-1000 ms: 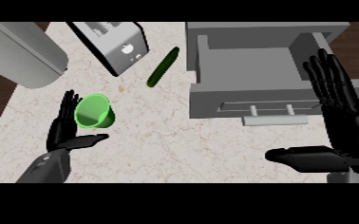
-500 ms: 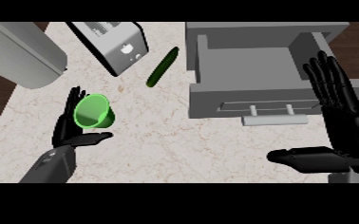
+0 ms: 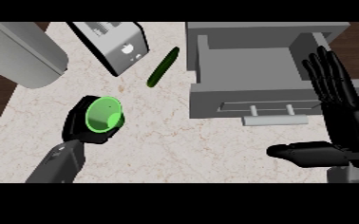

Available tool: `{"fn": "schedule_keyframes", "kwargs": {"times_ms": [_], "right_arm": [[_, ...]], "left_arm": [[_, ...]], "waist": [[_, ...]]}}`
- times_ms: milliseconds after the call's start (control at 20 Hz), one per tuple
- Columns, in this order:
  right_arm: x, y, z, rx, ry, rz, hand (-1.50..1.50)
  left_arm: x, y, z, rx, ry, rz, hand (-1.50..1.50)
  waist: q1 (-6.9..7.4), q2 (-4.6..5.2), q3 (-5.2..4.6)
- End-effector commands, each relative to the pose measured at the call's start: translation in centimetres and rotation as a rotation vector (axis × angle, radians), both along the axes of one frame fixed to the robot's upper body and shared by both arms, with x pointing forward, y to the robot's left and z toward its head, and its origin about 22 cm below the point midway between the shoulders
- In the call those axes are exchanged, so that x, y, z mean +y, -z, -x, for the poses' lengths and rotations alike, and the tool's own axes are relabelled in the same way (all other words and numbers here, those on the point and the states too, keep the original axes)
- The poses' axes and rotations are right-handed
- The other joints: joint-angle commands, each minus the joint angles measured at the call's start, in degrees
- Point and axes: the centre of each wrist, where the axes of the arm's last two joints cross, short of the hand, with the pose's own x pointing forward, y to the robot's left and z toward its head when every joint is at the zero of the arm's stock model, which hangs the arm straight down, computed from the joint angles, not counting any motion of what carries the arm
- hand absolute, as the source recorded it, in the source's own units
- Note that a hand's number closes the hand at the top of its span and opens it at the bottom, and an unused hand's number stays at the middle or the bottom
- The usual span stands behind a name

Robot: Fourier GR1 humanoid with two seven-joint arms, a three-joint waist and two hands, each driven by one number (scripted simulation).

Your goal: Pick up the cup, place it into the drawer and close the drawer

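Green cup (image 3: 104,115) in left robot hand (image 3: 73,126); grey drawer (image 3: 245,95) open.

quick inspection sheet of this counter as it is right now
surface: beige marbled stone counter, no spills seen
job's things: bright green round cup, tilted, left of the open grey metal drawer; nothing seen inside the drawer
clutter: dark green long cucumber; silver boxy toaster; large grey rounded container
robot hands: left robot hand curled round the cup; right robot hand open, resting at the right edge
cables: nothing seen
surroundings: dark brown strip beyond the counter's edge
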Motion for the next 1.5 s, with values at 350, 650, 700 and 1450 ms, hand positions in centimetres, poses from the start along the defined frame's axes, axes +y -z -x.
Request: {"fn": "schedule_keyframes", "kwargs": {"times_ms": [350,650,700,1450], "right_arm": [[-1.3,1.1,-0.1,0.004,0.014,-0.011,-1.5],[-0.4,-0.7,-0.4,0.003,0.019,0.025,-1.5],[-1.4,0.8,0.0,0.018,0.034,0.016,-1.5],[-1.2,-0.2,1.8,0.024,0.054,0.02,-1.5]], "left_arm": [[0.5,0.8,1.4,-0.222,-0.133,0.089,1.5],[0.6,0.3,1.4,-0.298,-0.105,0.114,1.5],[-0.5,0.0,0.4,-0.319,-0.111,0.108,1.5],[-10.9,-14.9,-10.1,-0.464,0.095,-0.031,1.5]], "waist": [[0.53,-0.03,0.09],[1.43,-0.48,0.15],[0.74,-0.26,0.12],[2.48,-1.47,0.35]]}}
